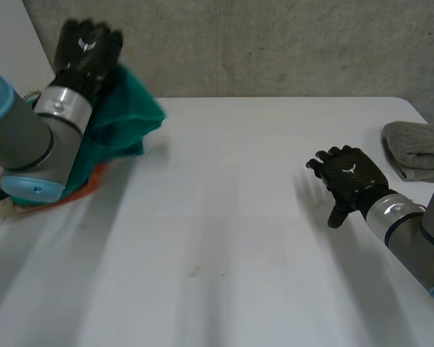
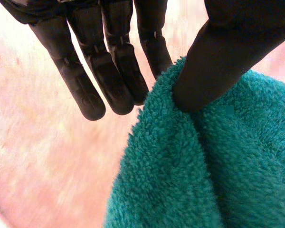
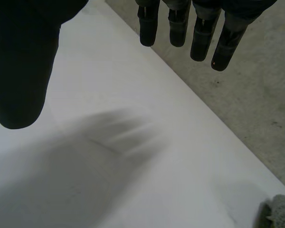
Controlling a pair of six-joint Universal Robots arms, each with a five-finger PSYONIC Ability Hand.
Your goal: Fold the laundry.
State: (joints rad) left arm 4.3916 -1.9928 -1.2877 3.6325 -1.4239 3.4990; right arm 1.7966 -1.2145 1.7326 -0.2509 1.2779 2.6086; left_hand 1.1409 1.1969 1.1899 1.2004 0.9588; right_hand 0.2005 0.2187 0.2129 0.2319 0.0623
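Observation:
A teal towel is bunched at the table's far left corner, partly over an orange container. My left hand is raised over the bunch. In the left wrist view its thumb digs into the teal towel, and a fold of cloth rises between the thumb and the nearest of the fingers, so the towel is pinched. My right hand hovers low over the bare table at the right. Its fingers are straight and spread and hold nothing.
A folded grey towel lies at the table's right edge, just beyond my right hand; a corner of the grey towel also shows at the bottom right of that hand's wrist view. The white table ends at a concrete wall.

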